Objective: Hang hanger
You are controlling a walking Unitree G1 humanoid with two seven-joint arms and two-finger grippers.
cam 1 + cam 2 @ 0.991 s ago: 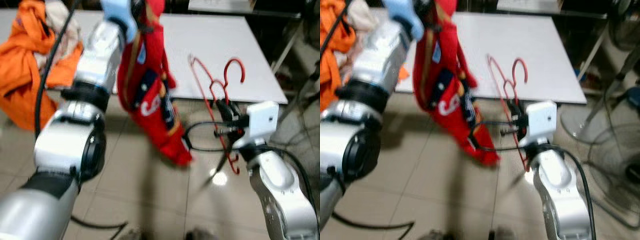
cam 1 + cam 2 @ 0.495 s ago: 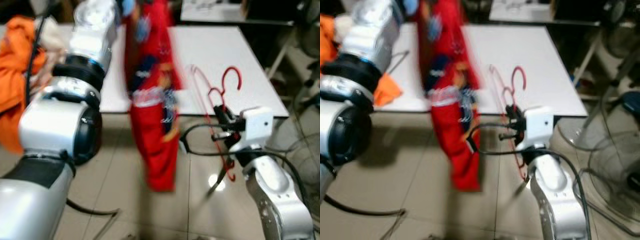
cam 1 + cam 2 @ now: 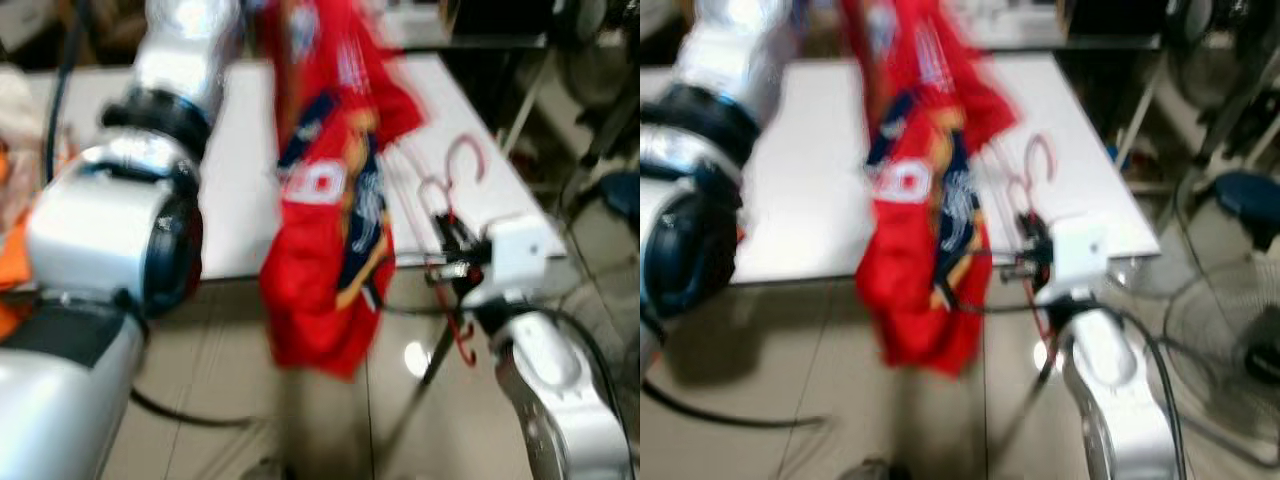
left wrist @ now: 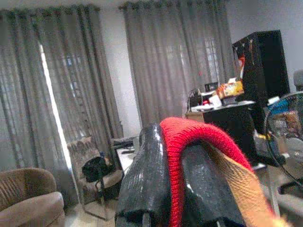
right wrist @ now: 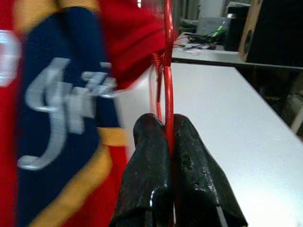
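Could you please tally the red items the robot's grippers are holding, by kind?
Garment, in the left gripper: 1
Hanger, one hook visible, in the right gripper: 1
Total: 2

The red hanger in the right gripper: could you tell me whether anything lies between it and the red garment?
Nothing visible does. The right gripper pinches the red hanger, and the red garment, held up by the left gripper, hangs right beside it.
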